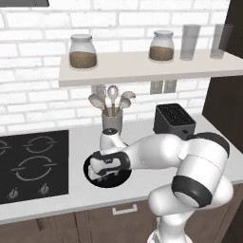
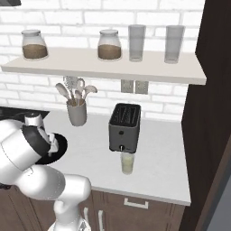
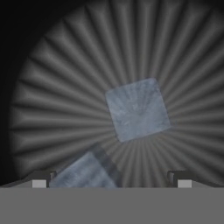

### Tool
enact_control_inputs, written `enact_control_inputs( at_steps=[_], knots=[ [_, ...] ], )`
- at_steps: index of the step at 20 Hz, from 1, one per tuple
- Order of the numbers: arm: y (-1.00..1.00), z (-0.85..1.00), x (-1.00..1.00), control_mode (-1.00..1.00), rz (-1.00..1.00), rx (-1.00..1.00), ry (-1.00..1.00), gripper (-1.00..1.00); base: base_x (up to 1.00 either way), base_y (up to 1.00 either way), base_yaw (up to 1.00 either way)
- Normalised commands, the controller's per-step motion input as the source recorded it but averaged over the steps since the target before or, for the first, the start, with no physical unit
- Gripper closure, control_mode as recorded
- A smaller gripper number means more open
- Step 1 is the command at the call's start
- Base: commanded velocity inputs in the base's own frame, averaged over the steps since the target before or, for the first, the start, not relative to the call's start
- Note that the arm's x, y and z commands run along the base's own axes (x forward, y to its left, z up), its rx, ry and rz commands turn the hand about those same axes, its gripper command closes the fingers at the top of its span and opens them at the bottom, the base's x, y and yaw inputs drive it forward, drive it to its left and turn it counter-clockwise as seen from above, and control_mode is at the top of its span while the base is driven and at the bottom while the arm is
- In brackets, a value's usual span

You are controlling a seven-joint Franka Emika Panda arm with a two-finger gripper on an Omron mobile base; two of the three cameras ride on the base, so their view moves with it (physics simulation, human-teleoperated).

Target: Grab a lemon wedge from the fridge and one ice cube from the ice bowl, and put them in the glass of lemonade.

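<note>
The two-finger gripper (image 3: pixel 111 180) hangs with jaws spread wide inside the shallow ribbed black ice bowl (image 3: pixel 52 87), gripping nothing. A small grey-blue ice cube (image 3: pixel 138 109) lies at the bowl's middle, a second cube (image 3: pixel 85 173) near the left fingertip. The bowl (image 1: pixel 122 176) sits near the counter's front edge, the small clear glass of lemonade (image 2: pixel 127 163) well right, before the toaster (image 2: pixel 125 126).

counter (image 2: pixel 153 149) carries stove top (image 1: pixel 33 163), ice bowl (image 1: pixel 121 179), utensil crock (image 2: pixel 77 112), toaster (image 2: pixel 124 127), glass of lemonade (image 2: pixel 127 163) just in front of toaster. Shelf (image 2: pixel 103 65): two jars, two clear glasses.

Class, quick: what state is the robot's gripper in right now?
Gripper: open, holding nothing, poised over an ice cube in the ice bowl.
</note>
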Motion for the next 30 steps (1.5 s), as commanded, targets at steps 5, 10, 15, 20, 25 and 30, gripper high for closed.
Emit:
enact_control_inputs(
  at_steps=[5, 10, 15, 20, 25, 30],
  knots=[
    [0.00, 0.00, 0.00, -1.00, 0.00, 0.00, 0.00, -1.00, 0.00, 0.00, 0.00],
    [0.00, 0.00, 0.00, -1.00, 0.00, 0.00, 0.00, -1.00, 0.00, 0.00, 0.00],
    [0.03, 0.00, 0.01, -1.00, 0.00, 0.00, 0.00, -1.00, 0.00, 0.00, 0.00],
    [0.01, 0.00, 0.00, -1.00, 0.00, 0.00, 0.02, -1.00, 0.00, 0.00, 0.00],
    [0.00, 0.00, 0.00, -1.00, 0.00, 0.00, 0.03, 1.00, 0.00, 0.00, 0.00],
    [0.00, 0.00, 0.00, -1.00, 0.00, 0.00, 0.00, 1.00, 0.00, 0.00, 0.00]
  ],
)
